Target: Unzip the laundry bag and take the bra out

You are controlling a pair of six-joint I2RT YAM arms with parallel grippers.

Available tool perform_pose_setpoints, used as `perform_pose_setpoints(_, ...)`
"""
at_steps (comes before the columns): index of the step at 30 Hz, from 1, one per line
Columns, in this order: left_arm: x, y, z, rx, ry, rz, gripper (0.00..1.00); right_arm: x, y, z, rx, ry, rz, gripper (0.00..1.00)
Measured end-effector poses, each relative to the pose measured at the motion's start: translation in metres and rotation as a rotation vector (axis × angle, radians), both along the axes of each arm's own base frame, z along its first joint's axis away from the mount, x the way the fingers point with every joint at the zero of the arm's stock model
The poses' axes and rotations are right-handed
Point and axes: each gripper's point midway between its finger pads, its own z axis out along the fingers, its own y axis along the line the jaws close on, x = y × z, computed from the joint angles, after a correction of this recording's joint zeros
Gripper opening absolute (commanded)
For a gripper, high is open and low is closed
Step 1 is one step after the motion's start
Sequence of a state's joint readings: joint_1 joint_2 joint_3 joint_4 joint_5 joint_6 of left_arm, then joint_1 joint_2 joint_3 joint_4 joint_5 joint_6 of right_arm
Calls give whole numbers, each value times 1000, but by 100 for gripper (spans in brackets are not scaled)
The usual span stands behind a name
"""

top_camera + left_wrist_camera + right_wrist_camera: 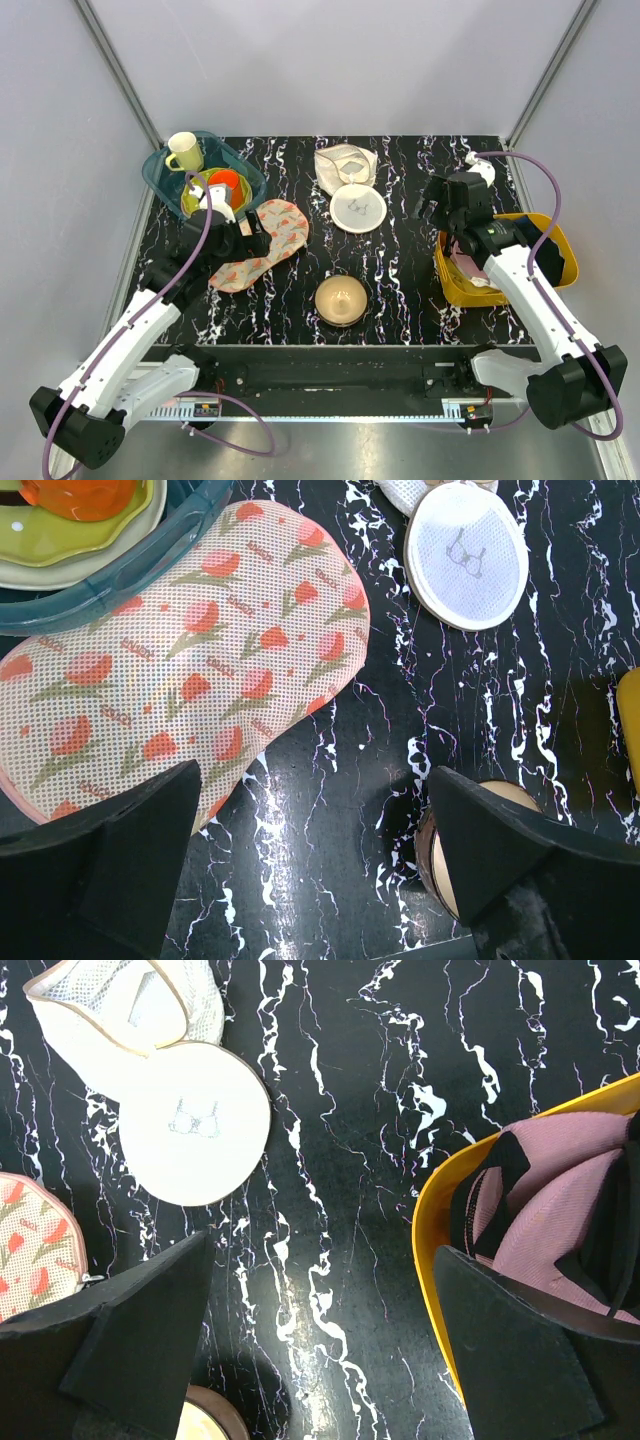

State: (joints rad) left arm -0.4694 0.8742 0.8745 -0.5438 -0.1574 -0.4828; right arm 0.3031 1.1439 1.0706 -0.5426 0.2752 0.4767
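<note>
The laundry bag [268, 243] lies flat on the black marbled table [420, 290], left of centre. It runs diagonally, with its far end just beside the teal basket [158, 172] that holds a yellow cup [183, 150]. In the left wrist view the bag [190, 680] shows its pink mesh face with red-and-green flower marks, and its upper edge runs along the basket wall.

The left claw [243, 236] hangs over the middle of the bag with its jaws spread wide and nothing between them. From its own camera the claw [315, 790] has one finger over the bag's near edge and the other over a tan bowl. Neither finger touches the cloth.

The right claw [432, 205] is also wide open and empty. It sits over bare table [322, 1260] between a round white mesh disc [195, 1125] and a yellow bin [440, 1210] holding pink cloth [540, 1190]. One end of the bag [35, 1245] just shows at the left edge of that view. The tan bowl [340, 300] sits near the front edge, apart from the bag.
</note>
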Motion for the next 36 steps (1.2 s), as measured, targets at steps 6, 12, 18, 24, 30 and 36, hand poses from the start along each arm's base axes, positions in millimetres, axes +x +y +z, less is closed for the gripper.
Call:
perform_pose_setpoints(6,1,0,-2,4,5,5,99,-1,0,-3,1,6,3,100)
perform_pose_setpoints(12,9,11,-29,81,86,76,99,1,2,-7,1,20,9,100)
perform_pose_setpoints(18,-7,20,-101,393,330,112,98,8,13,-16,23,40,44,100)
perform_pose_setpoints(24,-22,-3,-126,519,391,28,93,9,19,-23,40,45,74,100)
perform_pose_setpoints(30,-3,-27,-132,566,363,9,92,11,24,-23,53,40,94,100)
perform_pose_setpoints(36,23,-46,-152,670,361,-12,91,12,29,-22,71,29,114,100)
